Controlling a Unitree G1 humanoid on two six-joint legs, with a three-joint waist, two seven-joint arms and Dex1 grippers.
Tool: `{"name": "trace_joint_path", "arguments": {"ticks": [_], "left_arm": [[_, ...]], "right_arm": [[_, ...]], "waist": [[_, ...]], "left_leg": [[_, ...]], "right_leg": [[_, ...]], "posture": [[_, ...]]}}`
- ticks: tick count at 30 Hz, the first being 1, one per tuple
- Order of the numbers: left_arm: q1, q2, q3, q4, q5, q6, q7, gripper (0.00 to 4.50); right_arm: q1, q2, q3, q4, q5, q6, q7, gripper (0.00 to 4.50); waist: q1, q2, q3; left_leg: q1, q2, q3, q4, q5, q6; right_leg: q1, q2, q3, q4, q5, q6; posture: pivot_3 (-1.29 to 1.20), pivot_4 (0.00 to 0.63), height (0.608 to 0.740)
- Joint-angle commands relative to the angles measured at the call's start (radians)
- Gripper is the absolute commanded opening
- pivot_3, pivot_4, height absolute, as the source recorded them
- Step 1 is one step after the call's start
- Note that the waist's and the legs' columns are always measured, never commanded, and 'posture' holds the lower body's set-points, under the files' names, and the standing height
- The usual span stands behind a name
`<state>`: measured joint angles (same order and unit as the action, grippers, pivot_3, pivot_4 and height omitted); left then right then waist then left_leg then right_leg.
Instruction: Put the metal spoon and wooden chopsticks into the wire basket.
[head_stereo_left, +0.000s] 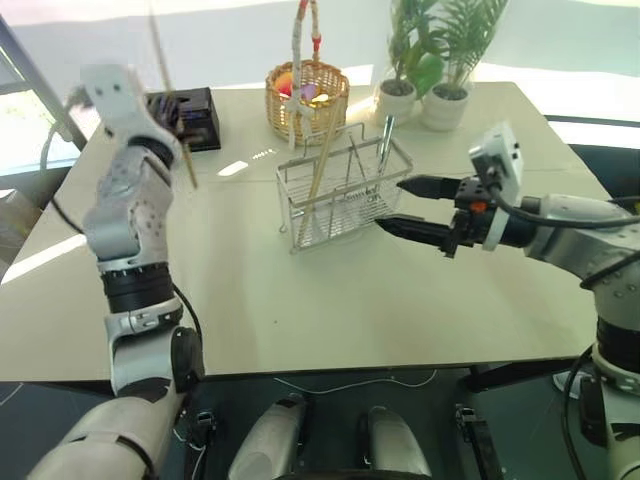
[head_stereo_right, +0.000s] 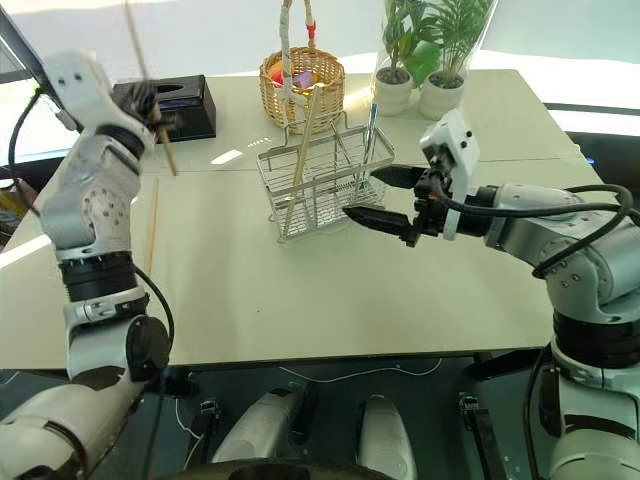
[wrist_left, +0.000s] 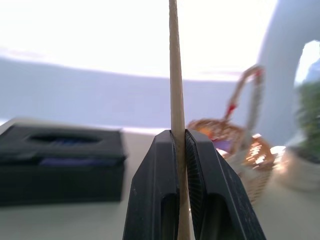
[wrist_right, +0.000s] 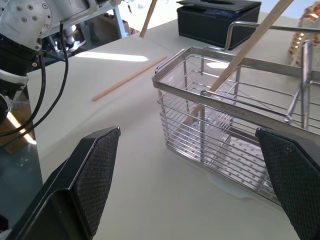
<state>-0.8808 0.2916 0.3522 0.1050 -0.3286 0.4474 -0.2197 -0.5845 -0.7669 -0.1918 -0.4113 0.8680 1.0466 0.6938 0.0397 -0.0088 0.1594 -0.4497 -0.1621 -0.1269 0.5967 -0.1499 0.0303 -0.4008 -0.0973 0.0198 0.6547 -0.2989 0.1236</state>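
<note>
The pale wooden chopstick pinched upright in the closed left gripper could swing and miss the silver wire-mesh basket, since its long ends hung free. The right gripper gaped wide, empty, at the basket's three o'clock.

Chopstick, spoon in basket (upright).

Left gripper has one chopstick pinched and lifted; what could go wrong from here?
The left gripper pinches its chopstick low, so the long free end could swing and miss the wire basket. Another chopstick lies on the table, unpicked. The open right gripper beside the basket could nudge it.
</note>
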Motion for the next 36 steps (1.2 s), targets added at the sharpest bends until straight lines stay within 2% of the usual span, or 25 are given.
{"name": "trace_joint_path", "arguments": {"ticks": [1,6,12,28,31,36], "left_arm": [[-0.039,-0.032,-0.018,0.031,-0.115,-0.154,-0.208,0.02],[-0.042,-0.102,-0.032,0.067,-0.245,-0.199,-0.377,0.02],[-0.02,-0.174,-0.084,0.057,-0.288,-0.218,-0.441,0.02],[0.123,-0.218,-0.209,0.137,-0.122,-0.41,-0.438,0.02],[0.135,-0.223,-0.213,0.138,-0.116,-0.426,-0.43,1.22],[0.141,-0.227,-0.21,0.128,-0.116,-0.438,-0.411,3.72]], "right_arm": [[0.003,0.005,-0.087,-0.052,0.056,0.004,-0.05,4.5],[0.0,0.078,-0.163,-0.064,0.135,-0.006,-0.17,4.5],[0.034,0.122,-0.169,-0.101,0.163,-0.029,-0.252,4.5],[0.047,0.134,-0.148,-0.1,0.191,-0.096,-0.31,4.5],[0.039,0.13,-0.14,-0.09,0.19,-0.105,-0.308,4.5],[0.035,0.121,-0.133,-0.079,0.194,-0.107,-0.299,4.5]], "waist": [[-0.002,0.0,0.0],[-0.008,0.0,0.0],[-0.007,0.0,0.0],[-0.002,0.0,0.0],[-0.002,0.0,0.0],[-0.003,0.0,0.0]], "left_leg": [[0.0,0.0,0.0,0.0,0.0,0.0],[-0.001,0.001,0.0,-0.001,0.001,0.002],[-0.001,0.001,0.0,-0.001,0.002,0.003],[0.0,0.001,0.0,-0.001,0.002,0.003],[-0.001,0.001,0.0,-0.001,0.002,0.003],[0.0,0.001,0.0,-0.001,0.002,0.003]], "right_leg": [[0.0,0.0,0.0,0.0,0.0,0.0],[0.002,0.0,0.0,0.0,0.0,0.0],[0.003,0.0,0.0,0.0,0.0,0.0],[0.003,0.0,0.0,0.0,0.0,0.0],[0.003,0.0,0.0,0.0,0.0,0.0],[0.003,0.0,0.0,0.0,0.0,0.0]], "posture": [[0.0,0.15,0.74],[0.0,0.15,0.74],[0.0,0.15,0.74],[0.0,0.15,0.74],[0.0,0.15,0.74],[0.0,0.15,0.74]]}}
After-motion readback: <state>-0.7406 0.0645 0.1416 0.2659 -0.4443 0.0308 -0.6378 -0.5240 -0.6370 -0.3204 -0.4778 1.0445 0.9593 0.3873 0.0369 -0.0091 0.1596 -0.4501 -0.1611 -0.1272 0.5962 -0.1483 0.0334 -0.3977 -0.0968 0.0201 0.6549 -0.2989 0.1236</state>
